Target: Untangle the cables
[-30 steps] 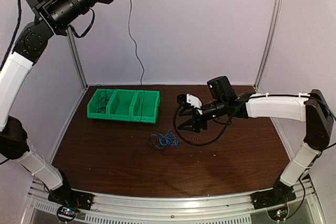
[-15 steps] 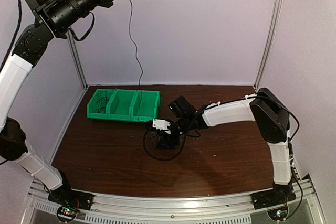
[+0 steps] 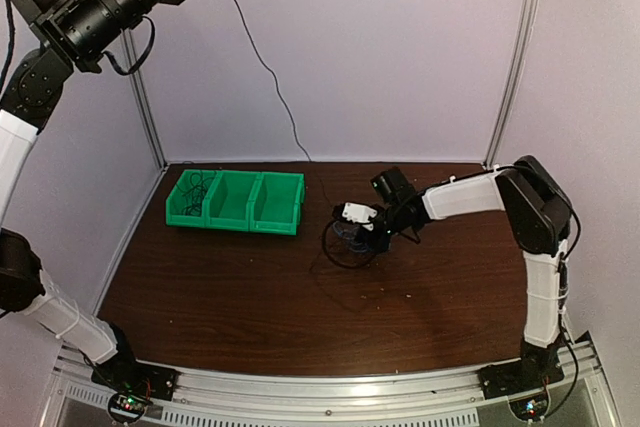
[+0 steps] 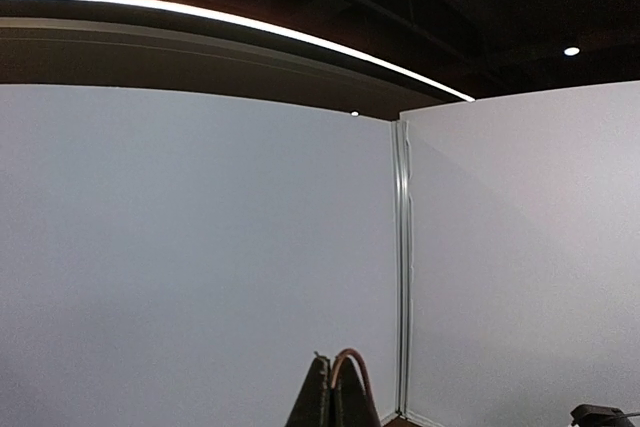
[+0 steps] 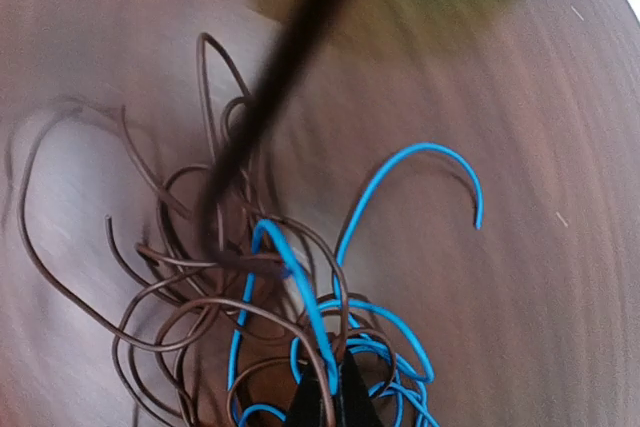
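Your right gripper [image 5: 325, 392] is down at the table [image 3: 250, 297] with its tips pressed together, buried in the near side of the tangle [image 5: 240, 287]. A blue wire [image 5: 300, 297] curves straight down into the tips, so you have that one pinched; whether a brown one is caught with it, you cannot tell. The rest of the tangle spreads ahead of the tips and to their left: brown loops on the left, blue loops close around the tips, and one blue end arching free to the right. A blurred dark line runs from the middle of the heap away from the gripper, towards the bin [image 3: 230, 215], which sits beyond the tangle.

Your left gripper [image 4: 333, 372] is raised high, far above the table and well apart from the other arm. Its fingers are together, with a small brown loop showing right at the tips. From it a strand [image 3: 265, 65] hangs down and away along the back wall, and its lower end is too thin for you to follow past the table's far edge. The bin's compartment farthest from your right gripper holds some dark wires.
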Robot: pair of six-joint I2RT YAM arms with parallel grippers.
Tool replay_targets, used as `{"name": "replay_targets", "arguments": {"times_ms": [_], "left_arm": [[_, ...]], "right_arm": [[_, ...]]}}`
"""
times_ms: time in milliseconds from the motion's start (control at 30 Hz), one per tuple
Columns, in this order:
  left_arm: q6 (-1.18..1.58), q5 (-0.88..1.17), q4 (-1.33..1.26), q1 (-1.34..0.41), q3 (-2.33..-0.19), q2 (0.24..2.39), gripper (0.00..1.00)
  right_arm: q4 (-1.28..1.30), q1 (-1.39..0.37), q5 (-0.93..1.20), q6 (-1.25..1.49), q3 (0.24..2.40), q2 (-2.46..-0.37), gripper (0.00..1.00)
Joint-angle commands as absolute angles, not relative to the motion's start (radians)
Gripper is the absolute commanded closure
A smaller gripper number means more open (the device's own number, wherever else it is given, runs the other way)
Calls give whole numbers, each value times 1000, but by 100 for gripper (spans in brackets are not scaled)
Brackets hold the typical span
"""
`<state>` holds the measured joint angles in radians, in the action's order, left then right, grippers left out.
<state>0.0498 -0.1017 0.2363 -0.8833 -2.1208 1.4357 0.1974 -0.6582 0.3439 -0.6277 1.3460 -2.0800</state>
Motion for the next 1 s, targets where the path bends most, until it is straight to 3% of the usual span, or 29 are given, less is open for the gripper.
{"name": "replay_targets", "arguments": {"times_ms": [0, 300, 667, 967], "left_arm": [[20, -120, 196, -879, -2156, 1402, 100], [10, -161, 141, -879, -2085, 1326, 100], [-82, -225, 137, -879, -2134, 1278, 100], [-177, -297, 112, -879, -2170, 1273, 100]], "right_arm": [[264, -448, 187, -701, 1302, -2044, 100], [299, -180, 123, -741, 1417, -2153, 100], [281, -115, 101, -754, 1428, -2189, 100], [253, -37, 131, -791, 1311, -2111, 100]]}}
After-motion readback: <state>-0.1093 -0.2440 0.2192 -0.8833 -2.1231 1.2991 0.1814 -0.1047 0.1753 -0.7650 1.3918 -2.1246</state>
